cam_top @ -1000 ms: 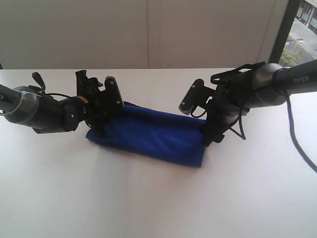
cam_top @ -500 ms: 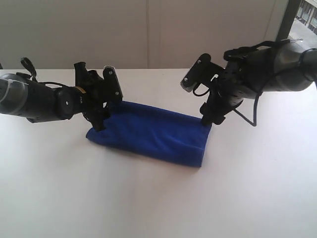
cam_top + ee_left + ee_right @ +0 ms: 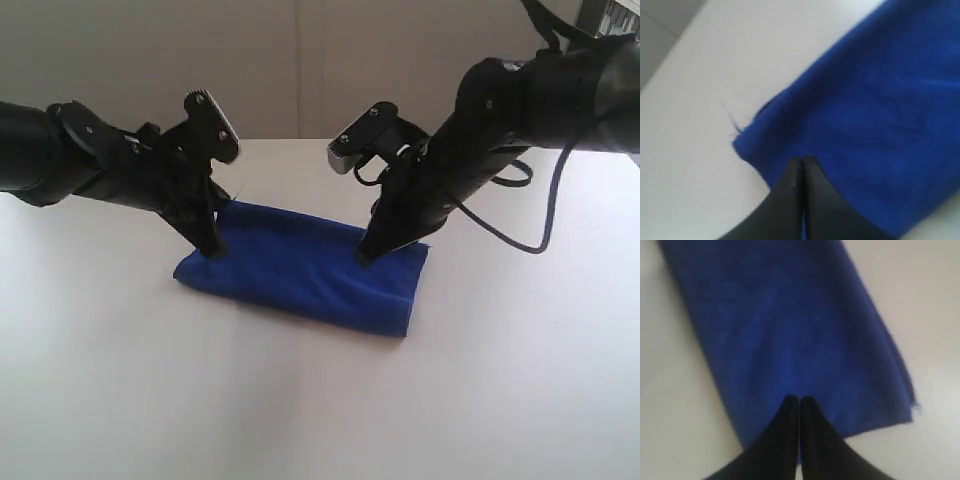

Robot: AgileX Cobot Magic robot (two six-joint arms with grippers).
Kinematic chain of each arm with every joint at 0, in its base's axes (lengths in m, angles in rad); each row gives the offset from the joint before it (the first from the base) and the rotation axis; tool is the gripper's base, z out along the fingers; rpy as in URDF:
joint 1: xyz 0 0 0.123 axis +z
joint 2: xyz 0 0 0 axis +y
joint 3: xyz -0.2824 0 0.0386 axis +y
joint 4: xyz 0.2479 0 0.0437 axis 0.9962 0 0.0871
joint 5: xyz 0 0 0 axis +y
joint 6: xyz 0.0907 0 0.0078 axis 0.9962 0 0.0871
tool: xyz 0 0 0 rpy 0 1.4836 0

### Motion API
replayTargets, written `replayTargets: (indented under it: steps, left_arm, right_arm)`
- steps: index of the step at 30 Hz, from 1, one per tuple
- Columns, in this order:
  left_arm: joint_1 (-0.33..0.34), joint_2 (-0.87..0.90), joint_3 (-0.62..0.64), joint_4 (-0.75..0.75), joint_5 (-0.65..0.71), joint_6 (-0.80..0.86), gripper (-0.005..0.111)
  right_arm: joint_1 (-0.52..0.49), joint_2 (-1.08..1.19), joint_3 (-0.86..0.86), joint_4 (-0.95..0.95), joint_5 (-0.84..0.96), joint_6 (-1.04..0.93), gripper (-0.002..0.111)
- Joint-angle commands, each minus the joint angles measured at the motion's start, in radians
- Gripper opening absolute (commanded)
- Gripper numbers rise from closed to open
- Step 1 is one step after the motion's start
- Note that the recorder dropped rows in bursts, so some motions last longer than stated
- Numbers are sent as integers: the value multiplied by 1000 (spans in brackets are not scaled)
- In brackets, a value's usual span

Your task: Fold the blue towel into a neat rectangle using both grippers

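The blue towel (image 3: 300, 270) lies folded in a long, puffy rectangle on the white worktop (image 3: 300, 410). The left end effector (image 3: 212, 250), tips together, is in the air above its left end. The right end effector (image 3: 366, 255), likewise closed, is in the air above its right end. Both arms slope steeply down inward.

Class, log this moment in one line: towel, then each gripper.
blue towel: folded on table | left gripper: jaws shut, tip in the air above towel's left end | right gripper: jaws shut, tip in the air above towel's right half
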Motion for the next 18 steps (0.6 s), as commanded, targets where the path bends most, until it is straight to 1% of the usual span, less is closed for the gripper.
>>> replayTargets:
  steps: [1, 4, 11, 14, 18]
  left_arm:
    - [2, 61, 1, -28, 75, 6, 0]
    - [2, 117, -21, -28, 87, 6, 0]
    - [2, 205, -104, -28, 179, 6, 0]
    - [2, 215, -107, -19, 197, 6, 0]
    - [2, 221, -107, 3, 271, 6, 0]
  right_arm:
    - [-1, 90, -47, 113, 36, -108, 0]
    - [-1, 160, -71, 121, 38, -106, 0]
    - [-1, 247, -78, 127, 77, -106, 0]
    - [-1, 259, -78, 91, 106, -106, 0]
    - [-1, 264, -78, 6, 157, -106, 0]
